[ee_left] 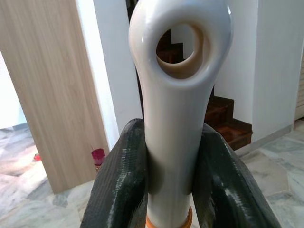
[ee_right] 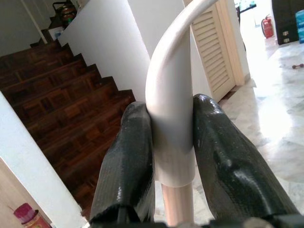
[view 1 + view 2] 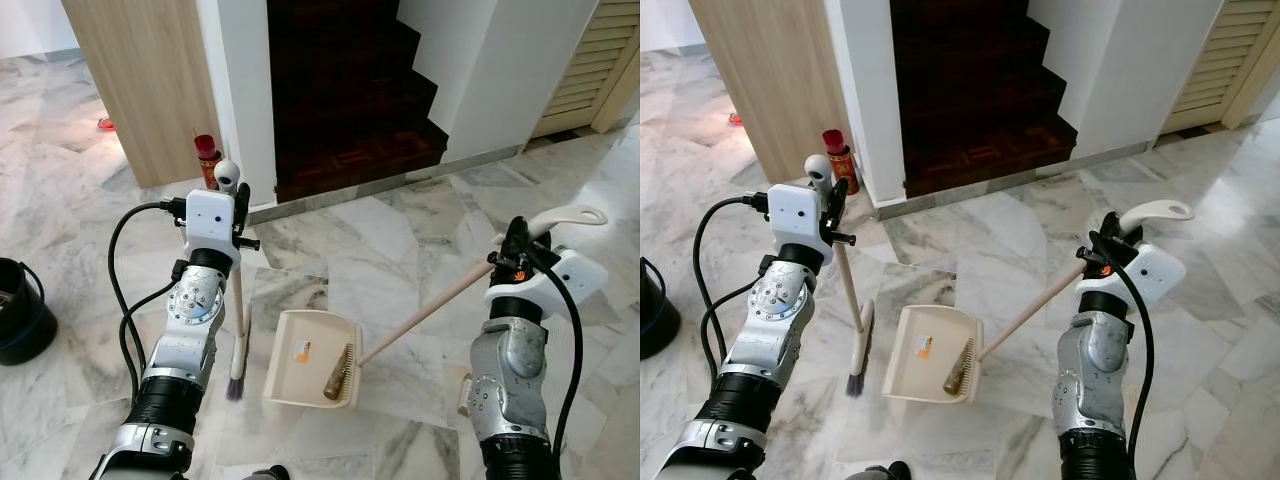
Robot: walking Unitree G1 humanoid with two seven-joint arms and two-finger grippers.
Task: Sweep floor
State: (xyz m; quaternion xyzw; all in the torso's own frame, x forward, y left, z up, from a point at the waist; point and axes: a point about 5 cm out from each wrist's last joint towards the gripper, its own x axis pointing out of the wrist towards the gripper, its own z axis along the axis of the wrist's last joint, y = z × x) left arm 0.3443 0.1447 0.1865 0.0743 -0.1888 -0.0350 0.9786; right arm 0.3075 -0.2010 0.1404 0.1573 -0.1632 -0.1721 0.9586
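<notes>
Left end effector (image 1: 173, 190) grips an upright broom (image 3: 238, 330); right end effector (image 2: 173, 156) clamps the dustpan (image 3: 310, 358) handle above marble floor (image 3: 400, 260), near dark stairs (image 3: 350, 90), a red bottle (image 3: 206, 157) and black bucket (image 3: 20, 310).

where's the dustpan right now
The dustpan is held above the marble floor between the two arms, in front of the stairs. The broom head is just to its left, and its long handle runs up to the right end effector.

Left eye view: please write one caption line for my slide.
Left gripper holds a broom, right gripper holds a dustpan by its long handle, above marble floor before dark stairs.
</notes>
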